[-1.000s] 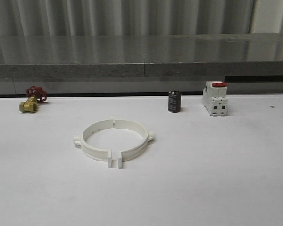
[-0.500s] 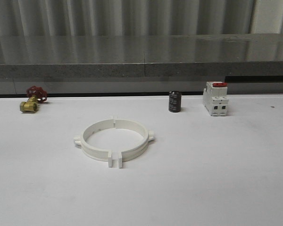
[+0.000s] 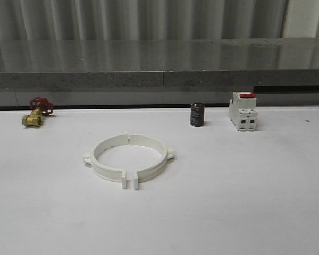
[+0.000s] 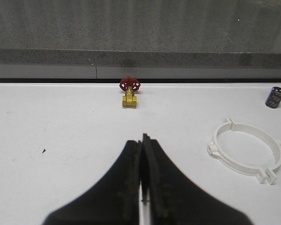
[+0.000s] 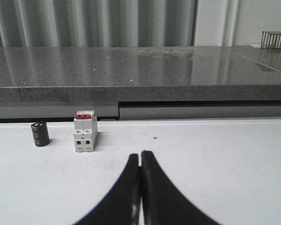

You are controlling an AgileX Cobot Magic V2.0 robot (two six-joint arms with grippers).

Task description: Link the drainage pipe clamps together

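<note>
The two white drainage pipe clamps (image 3: pixel 129 157) lie flat on the white table (image 3: pixel 244 196), set end to end as one ring, left of centre. Their flanges meet at the front and at the back, with a thin slit showing at the front joint. In the left wrist view the clamps (image 4: pixel 246 150) sit off to one side of my left gripper (image 4: pixel 143 139), which is shut and holds nothing. My right gripper (image 5: pixel 140 155) is likewise shut and holds nothing, hovering over bare table.
A brass valve with a red handwheel (image 3: pixel 36 111) stands at the back left. A black cylinder (image 3: pixel 196 115) and a white boxy switch with a red top (image 3: pixel 242 111) stand at the back right. A grey ledge (image 3: pixel 159 69) runs behind the table.
</note>
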